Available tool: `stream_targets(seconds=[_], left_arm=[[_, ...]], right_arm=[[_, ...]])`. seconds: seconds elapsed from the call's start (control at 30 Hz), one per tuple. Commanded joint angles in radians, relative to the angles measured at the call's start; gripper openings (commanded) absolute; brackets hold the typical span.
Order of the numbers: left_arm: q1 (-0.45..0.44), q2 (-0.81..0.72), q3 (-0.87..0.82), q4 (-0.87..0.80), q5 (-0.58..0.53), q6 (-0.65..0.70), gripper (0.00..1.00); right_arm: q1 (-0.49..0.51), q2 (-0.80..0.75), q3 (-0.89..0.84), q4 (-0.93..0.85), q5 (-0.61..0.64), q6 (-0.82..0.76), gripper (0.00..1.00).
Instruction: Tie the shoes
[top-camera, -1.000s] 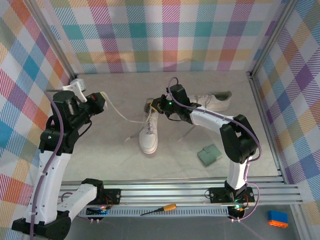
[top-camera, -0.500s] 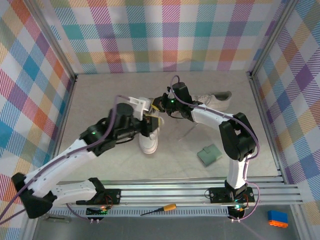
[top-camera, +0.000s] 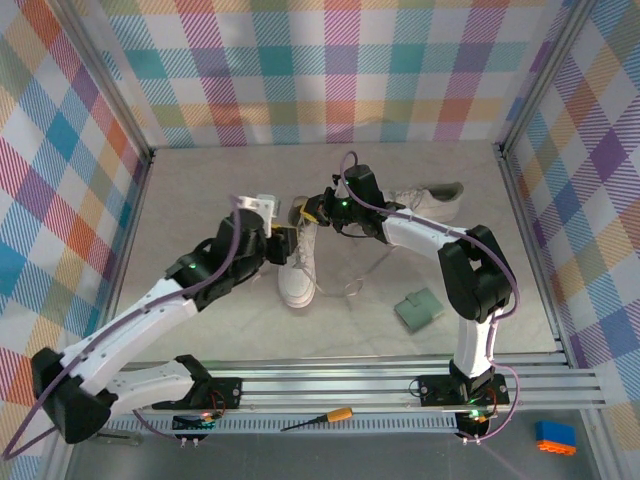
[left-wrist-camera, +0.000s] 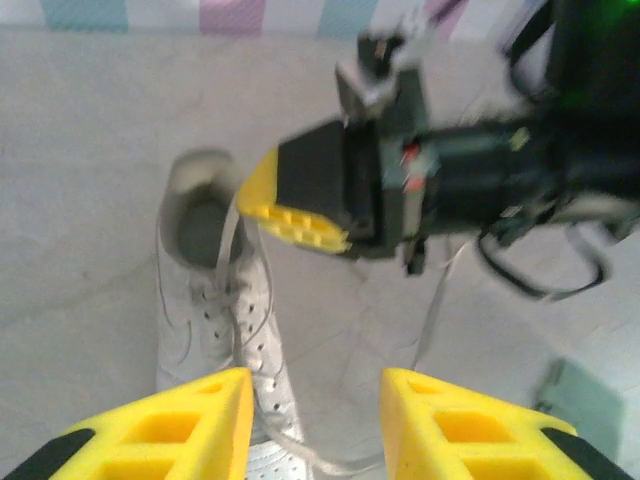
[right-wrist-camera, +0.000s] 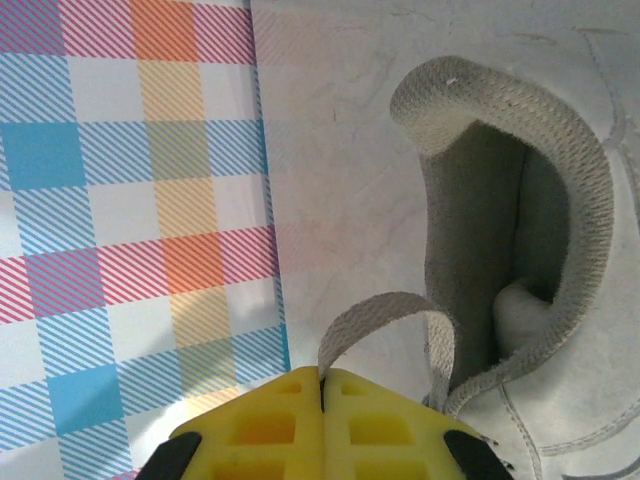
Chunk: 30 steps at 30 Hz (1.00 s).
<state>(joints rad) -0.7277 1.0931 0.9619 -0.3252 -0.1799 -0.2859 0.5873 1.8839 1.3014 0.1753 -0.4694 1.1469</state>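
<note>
My left claw (left-wrist-camera: 315, 400) had swung in from nine o'clock, let go and hung parted over the shoe (top-camera: 298, 270) at worktop (top-camera: 200, 190) centre; my right claw (right-wrist-camera: 322, 385) stayed clamped on a lace loop (right-wrist-camera: 385, 310); knot not yet tightened.

Left arm (top-camera: 135, 322): you've got white link shells, black joint housings, and a green LED lit mid-arm.
Right arm (top-camera: 415, 235): same scheme, white links on black joints, with a green LED at the wrist end.
Cables (top-camera: 349, 160): one purple lead per arm, standing off the links in loose loops.
Left gripper (left-wrist-camera: 315, 420): yellow fingers with rectangular moulded pockets, black at the outer corners.
Right gripper (right-wrist-camera: 322, 400): the same yellow pocketed fingers and black corner trim. On your left wrist cam its body reads as a black block with thin black wires exposed.
Camera mount (top-camera: 262, 203): white bracket on the left wrist.
Bases (top-camera: 450, 388): black blocks, green LED below the right one.
</note>
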Motion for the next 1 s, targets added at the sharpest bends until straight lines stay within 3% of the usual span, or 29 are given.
stream_targets(seconds=[0.0,0.3,0.57,0.97], left_arm=[[0.005,0.029,-0.057,0.136,0.028,0.063,0.39],[0.007,0.124,-0.093,0.247,0.015,0.113,0.44],[0.019,0.254,-0.050,0.324,-0.058,0.092,0.45],[0.062,0.310,-0.030,0.412,-0.116,0.039,0.46]], right_arm=[[-0.007,-0.065,-0.034,0.038,-0.044,0.040,0.04],[0.003,-0.121,-0.068,0.095,-0.070,0.105,0.04],[0.011,-0.130,-0.067,0.087,-0.072,0.104,0.04],[0.023,-0.117,-0.052,0.073,-0.075,0.106,0.04]])
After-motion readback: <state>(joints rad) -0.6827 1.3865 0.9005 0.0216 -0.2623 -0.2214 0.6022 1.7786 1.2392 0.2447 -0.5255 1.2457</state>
